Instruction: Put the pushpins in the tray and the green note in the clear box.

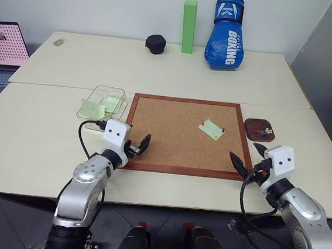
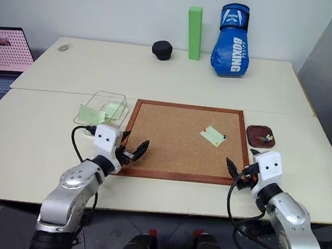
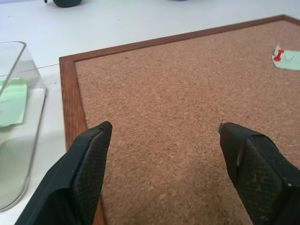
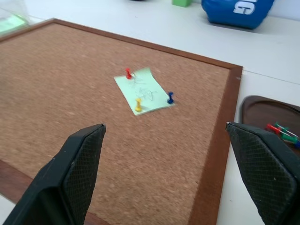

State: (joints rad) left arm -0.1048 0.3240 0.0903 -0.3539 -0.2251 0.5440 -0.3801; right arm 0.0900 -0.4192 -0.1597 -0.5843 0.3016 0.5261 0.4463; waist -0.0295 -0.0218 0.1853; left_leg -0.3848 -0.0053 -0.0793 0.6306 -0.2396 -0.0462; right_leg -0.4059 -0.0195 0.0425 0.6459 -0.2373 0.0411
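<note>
A wood-framed corkboard (image 1: 185, 135) lies flat on the counter (image 1: 36, 129). The green note (image 4: 144, 91) sits on the board's right part, pinned by a red pushpin (image 4: 128, 73), a blue pushpin (image 4: 170, 98) and a yellow one (image 4: 138, 105). The tray (image 1: 259, 129) rests just beside the board's right edge with a few pins in it. The clear box (image 1: 100, 102), holding green notes, stands just off the left edge. The left gripper (image 1: 138, 146) hovers over the board's near left corner, fingers spread; the right gripper (image 1: 246, 158) hangs at the near right corner, also spread wide and empty.

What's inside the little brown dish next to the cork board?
The small reddish-brown tray holds a few pushpins, red and green ones. The right hand's finger covers its near part, so more might hide there.
</note>
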